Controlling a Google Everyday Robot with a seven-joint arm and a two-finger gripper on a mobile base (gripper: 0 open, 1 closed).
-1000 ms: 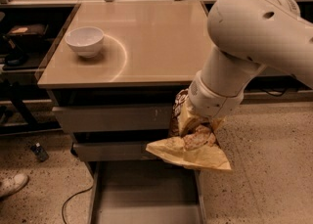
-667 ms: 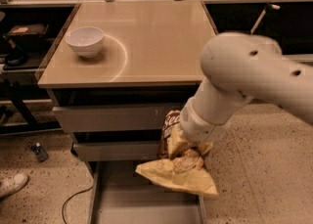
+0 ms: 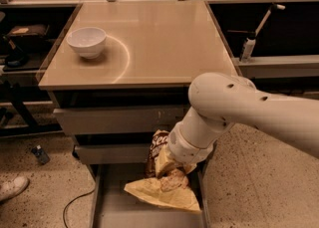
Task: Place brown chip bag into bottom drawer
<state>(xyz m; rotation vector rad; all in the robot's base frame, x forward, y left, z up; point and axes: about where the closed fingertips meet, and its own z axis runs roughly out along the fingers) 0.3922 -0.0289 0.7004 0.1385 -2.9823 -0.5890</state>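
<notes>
Drawer (image 3: 115, 213), chip bag (image 3: 160, 193) held beneath end effector (image 3: 167, 165)

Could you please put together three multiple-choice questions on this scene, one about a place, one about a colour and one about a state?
1. What colour is the bowl on the cabinet top? A. white B. red C. black
2. Where is the gripper? A. over the bowl B. at the brown chip bag, above the bottom drawer C. resting on the cabinet top
3. The bottom drawer is: A. shut B. pulled open C. lying on the cabinet top
Key: 1 A, the bowl is plain white; 2 B, the arm reaches down to the bag before the cabinet; 3 B, its grey floor shows below the bag.
</notes>
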